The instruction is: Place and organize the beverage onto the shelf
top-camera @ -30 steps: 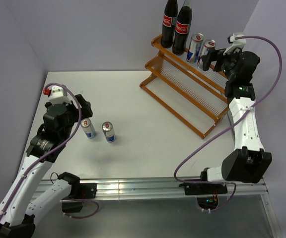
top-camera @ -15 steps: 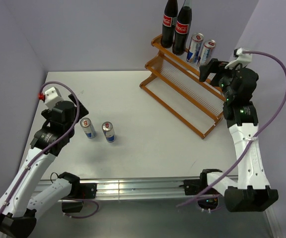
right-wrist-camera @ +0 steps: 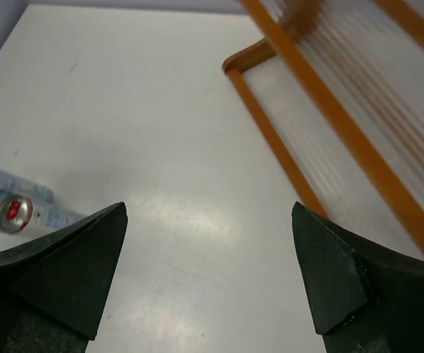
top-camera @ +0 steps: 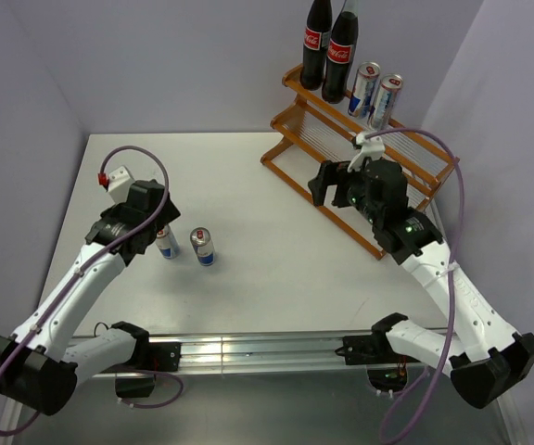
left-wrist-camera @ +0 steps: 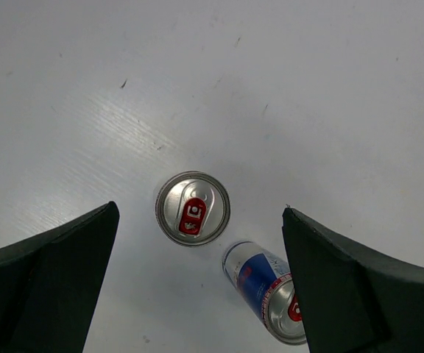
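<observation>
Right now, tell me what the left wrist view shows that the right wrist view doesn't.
Only left wrist: the left tool, open, framing one can seen from straight above, its red tab visible.
Only right wrist: the shelf, with its orange frame and pale rods, bare in the part shown, and the open right tool.
Both: the white table and the two loose cans standing on it. They are close up in the left wrist view and small at the left edge of the right wrist view.
</observation>
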